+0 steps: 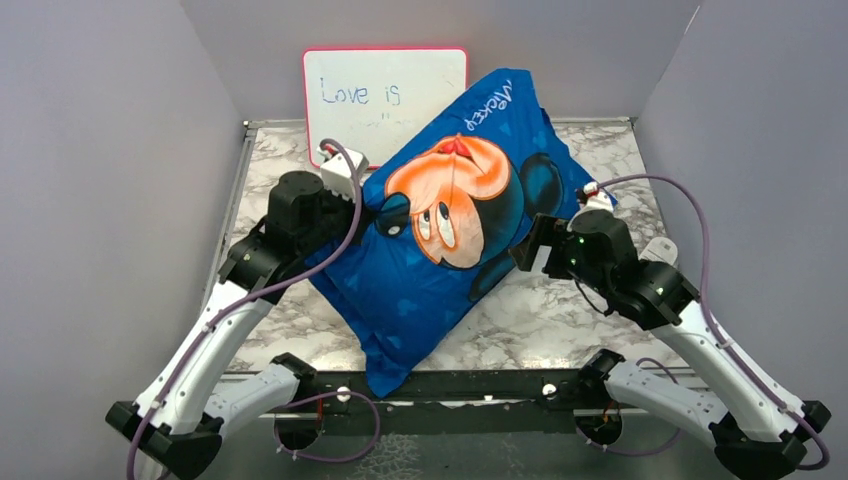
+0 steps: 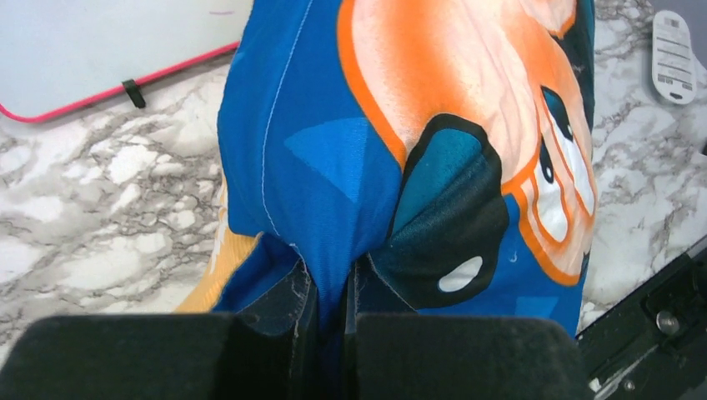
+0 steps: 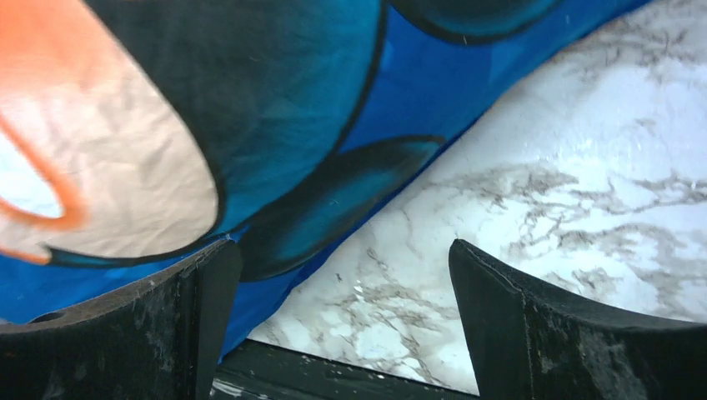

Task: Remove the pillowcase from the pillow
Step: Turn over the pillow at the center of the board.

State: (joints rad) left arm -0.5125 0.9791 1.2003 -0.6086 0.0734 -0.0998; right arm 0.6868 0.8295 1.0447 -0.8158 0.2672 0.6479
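Note:
The pillowcase (image 1: 450, 240), blue with an orange cartoon face, lies diagonally across the marble table, plump and filled; the pillow inside it is hidden. My left gripper (image 2: 329, 287) is shut on a pinched fold of blue fabric at the pillowcase's left edge (image 2: 325, 208), where a strip of yellow-orange cloth (image 2: 218, 271) peeks out. At the pillowcase's right edge (image 3: 333, 125) my right gripper (image 3: 343, 275) stands open, its left finger (image 3: 204, 292) against the blue cloth and its right finger (image 3: 500, 292) over bare marble.
A pink-framed whiteboard (image 1: 385, 95) reading "Love is" leans on the back wall. A small white slotted oblong object (image 2: 672, 54) lies on the marble at the right. Grey walls close in on both sides, and a black rail (image 1: 480, 385) runs along the near edge.

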